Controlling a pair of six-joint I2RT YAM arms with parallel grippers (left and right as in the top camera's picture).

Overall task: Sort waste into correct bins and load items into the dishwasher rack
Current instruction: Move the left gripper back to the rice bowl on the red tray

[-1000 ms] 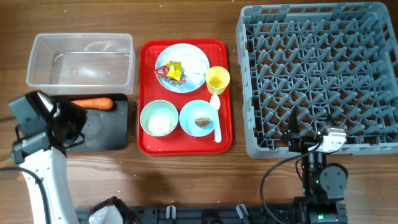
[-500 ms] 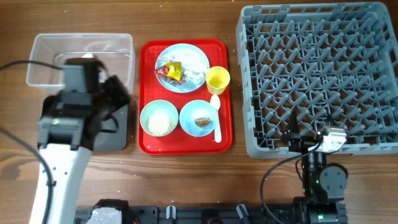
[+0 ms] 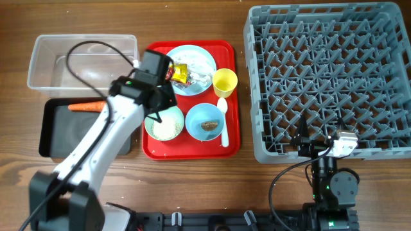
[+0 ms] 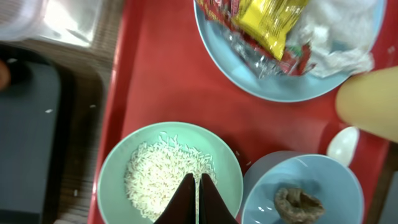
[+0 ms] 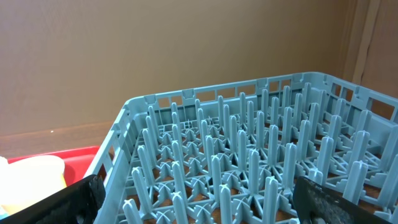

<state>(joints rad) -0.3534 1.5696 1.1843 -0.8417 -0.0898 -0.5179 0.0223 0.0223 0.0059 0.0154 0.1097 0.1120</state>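
My left gripper (image 4: 199, 198) is shut and empty, its tips just above the rice (image 4: 155, 177) in a light blue bowl (image 3: 168, 125). The second bowl (image 3: 204, 122) holds the brown lump (image 4: 298, 202). The blue plate (image 3: 199, 59) carries yellow and red wrappers (image 4: 273, 25) and white tissue (image 4: 339, 34). The yellow cup (image 3: 225, 82) and white spoon (image 3: 223, 122) lie beside it. The carrot (image 3: 87, 106) lies in the black tray (image 3: 54, 131), in front of the clear tub (image 3: 83, 61). My right gripper (image 5: 199, 199) is open at the grey rack's (image 3: 327, 77) front edge.
The dishes all stand on a flat red serving tray (image 3: 151, 149) between the bins and the rack. My left arm reaches diagonally from the lower left across the black tray. Cables loop over the clear tub and beside the right arm's base.
My left arm has swung from the black tray up and right onto the red tray, over the rice bowl. The carrot stays in the black tray. The right arm has not moved.
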